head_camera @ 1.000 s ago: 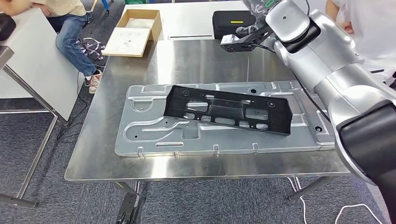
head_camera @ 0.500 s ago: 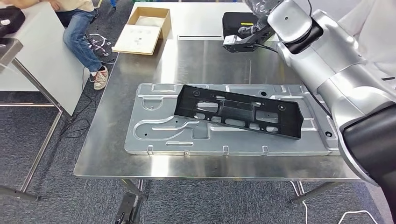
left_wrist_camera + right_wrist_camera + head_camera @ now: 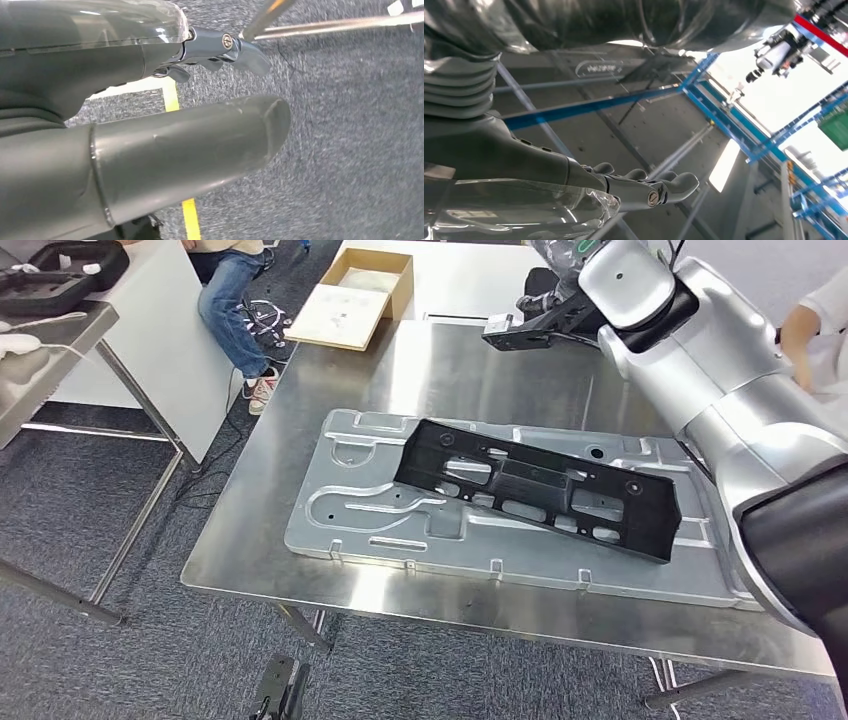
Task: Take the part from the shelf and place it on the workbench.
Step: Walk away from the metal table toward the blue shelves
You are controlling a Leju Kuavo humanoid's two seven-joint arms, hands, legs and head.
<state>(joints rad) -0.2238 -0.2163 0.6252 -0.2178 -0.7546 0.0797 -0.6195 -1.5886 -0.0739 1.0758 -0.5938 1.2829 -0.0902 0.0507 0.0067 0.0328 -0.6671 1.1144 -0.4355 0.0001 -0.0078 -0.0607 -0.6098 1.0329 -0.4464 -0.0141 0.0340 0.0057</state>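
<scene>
Your black plastic part (image 3: 540,487) lies flat on the stamped metal panel (image 3: 350,505), which sits on the steel workbench (image 3: 470,370). Neither hand touches it. Right hand (image 3: 644,190): raised, fingers extended and spread, holding nothing. Left hand (image 3: 150,100): hangs over grey carpet, fingers apart, nothing in it. An open cardboard box (image 3: 355,297) lies beyond the panel.

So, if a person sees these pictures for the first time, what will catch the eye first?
Probably the long black part, lying slantwise on the embossed metal panel on the steel workbench. Next, the silver right arm, raised above the workbench's far right side. Beyond the far left corner lies an open cardboard box.
</scene>
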